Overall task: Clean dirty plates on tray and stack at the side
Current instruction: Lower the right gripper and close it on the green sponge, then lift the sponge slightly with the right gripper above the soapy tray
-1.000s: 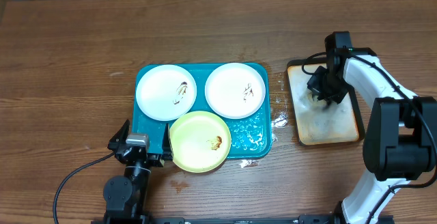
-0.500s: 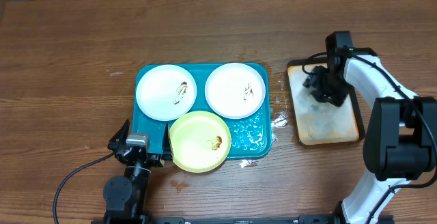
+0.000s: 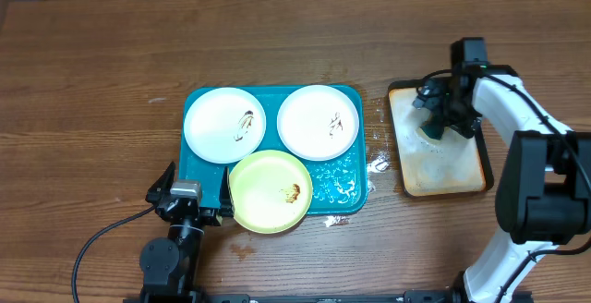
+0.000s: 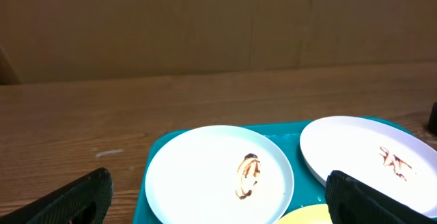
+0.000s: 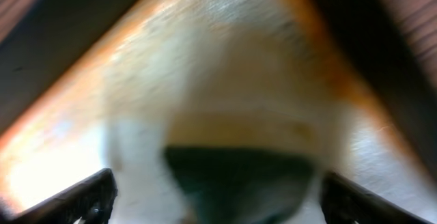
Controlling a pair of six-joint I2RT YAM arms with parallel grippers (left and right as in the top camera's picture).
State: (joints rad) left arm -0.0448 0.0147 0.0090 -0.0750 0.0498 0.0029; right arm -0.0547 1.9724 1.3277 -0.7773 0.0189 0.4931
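A: Is the right wrist view reading clearly?
B: No, everything is blurring; a dark shape point(image 5: 239, 179) is running off the bottom edge, unidentifiable.
A: And the left wrist view?
B: Edges are cropping the yellow-green plate point(image 4: 307, 217) to a sliver and cutting the right-hand white plate point(image 4: 369, 159).

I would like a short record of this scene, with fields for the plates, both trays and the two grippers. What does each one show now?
teal tray: wet, carries all three plates
left white plate: brown smear
right white plate: brown smear
yellow-green plate: brown smear, overhangs the tray's near rim
tan tray: black-rimmed, stained, right of the teal tray
dark object: on the tan tray, kind unclear
left gripper: open, empty, at the teal tray's near edge
right gripper: open, above the dark object
plates stacked: none yet
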